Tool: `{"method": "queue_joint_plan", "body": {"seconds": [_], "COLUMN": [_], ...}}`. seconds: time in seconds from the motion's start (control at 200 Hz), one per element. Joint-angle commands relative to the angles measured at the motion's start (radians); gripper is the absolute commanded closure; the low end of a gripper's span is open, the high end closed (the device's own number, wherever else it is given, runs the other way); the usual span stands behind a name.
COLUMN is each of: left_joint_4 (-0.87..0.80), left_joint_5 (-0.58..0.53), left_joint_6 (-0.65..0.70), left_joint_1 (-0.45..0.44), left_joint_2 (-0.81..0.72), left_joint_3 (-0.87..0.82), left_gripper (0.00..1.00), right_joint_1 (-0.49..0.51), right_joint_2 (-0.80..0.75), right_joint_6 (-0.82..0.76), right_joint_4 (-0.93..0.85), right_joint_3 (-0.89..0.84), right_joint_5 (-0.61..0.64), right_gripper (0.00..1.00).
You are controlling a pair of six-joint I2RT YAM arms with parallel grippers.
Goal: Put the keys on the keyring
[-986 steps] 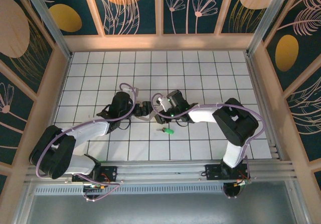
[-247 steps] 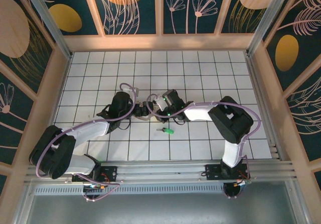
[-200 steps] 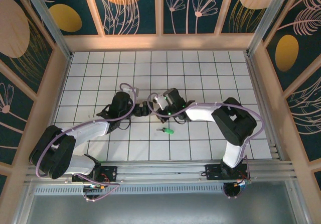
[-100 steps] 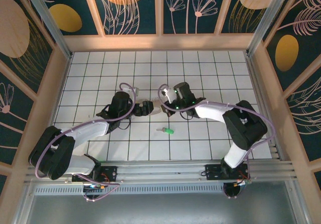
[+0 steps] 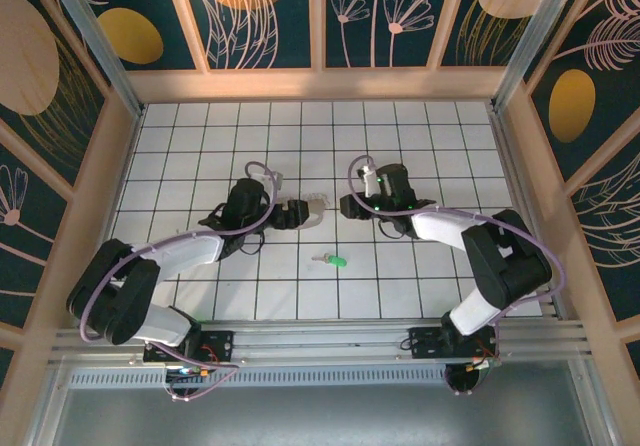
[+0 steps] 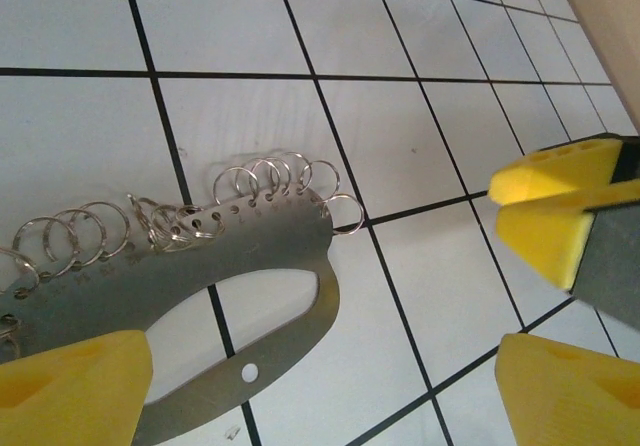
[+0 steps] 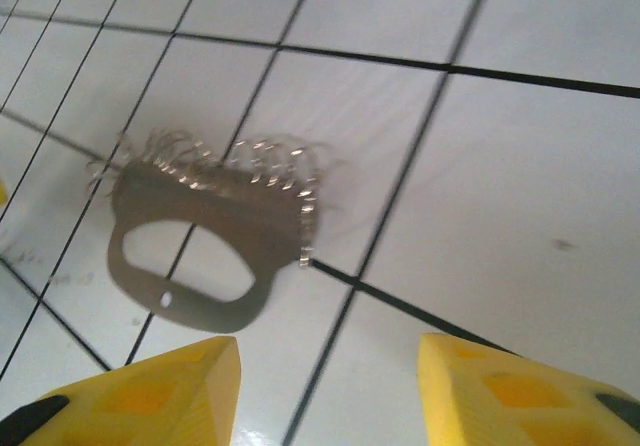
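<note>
The keyring (image 6: 240, 266) is a flat grey metal plate with an oval cut-out and several small silver rings along one edge. It lies flat on the white tiles (image 5: 315, 203) between the two grippers. My left gripper (image 6: 320, 396) is open, its left yellow fingertip (image 6: 70, 391) overlapping the plate's near end in the left wrist view. My right gripper (image 7: 330, 391) is open and stands apart from the keyring (image 7: 195, 236), nothing between its pads. The green-headed key (image 5: 338, 261) lies alone on a tile nearer the bases, below both grippers (image 5: 297, 212) (image 5: 350, 206).
A yellow finger of the right gripper (image 6: 560, 211) shows at the right of the left wrist view. White tiled floor (image 5: 400, 136) stretches behind and to both sides. Wooden walls (image 5: 520, 166) with patterned panels enclose the table.
The right gripper has opened and pulled back to the right, away from the keyring, which now lies on the tiles. The left arm and the key have hardly moved.
</note>
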Motion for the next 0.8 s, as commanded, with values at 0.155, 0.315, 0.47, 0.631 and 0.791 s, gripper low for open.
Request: {"method": "queue_joint_plan", "body": {"seconds": [0.155, 0.315, 0.47, 0.631, 0.791], "left_joint_4": [0.031, 0.032, 0.029, 0.028, 0.030], "left_joint_5": [-0.007, -0.021, -0.029, -0.029, -0.028], "left_joint_6": [-0.036, -0.047, -0.046, -0.045, -0.043], "left_joint_1": [-0.015, -0.014, -0.014, -0.014, -0.015], "left_joint_2": [0.071, 0.069, 0.061, 0.062, 0.065], "left_joint_3": [0.073, 0.069, 0.066, 0.067, 0.065], "left_gripper": [0.08, 0.07, 0.06, 0.05, 0.05], "right_joint_1": [-0.003, 0.009, 0.033, 0.044, 0.048], "right_joint_2": [0.043, 0.122, 0.192, 0.253, 0.294], "right_joint_6": [0.067, 0.070, 0.061, 0.063, 0.067], "right_joint_4": [0.055, 0.070, 0.075, 0.079, 0.083], "right_joint_3": [0.022, 0.059, 0.106, 0.146, 0.173], "right_joint_5": [-0.048, -0.081, -0.088, -0.093, -0.099], "right_gripper": [0.52, 0.55, 0.57, 0.57, 0.59]}}
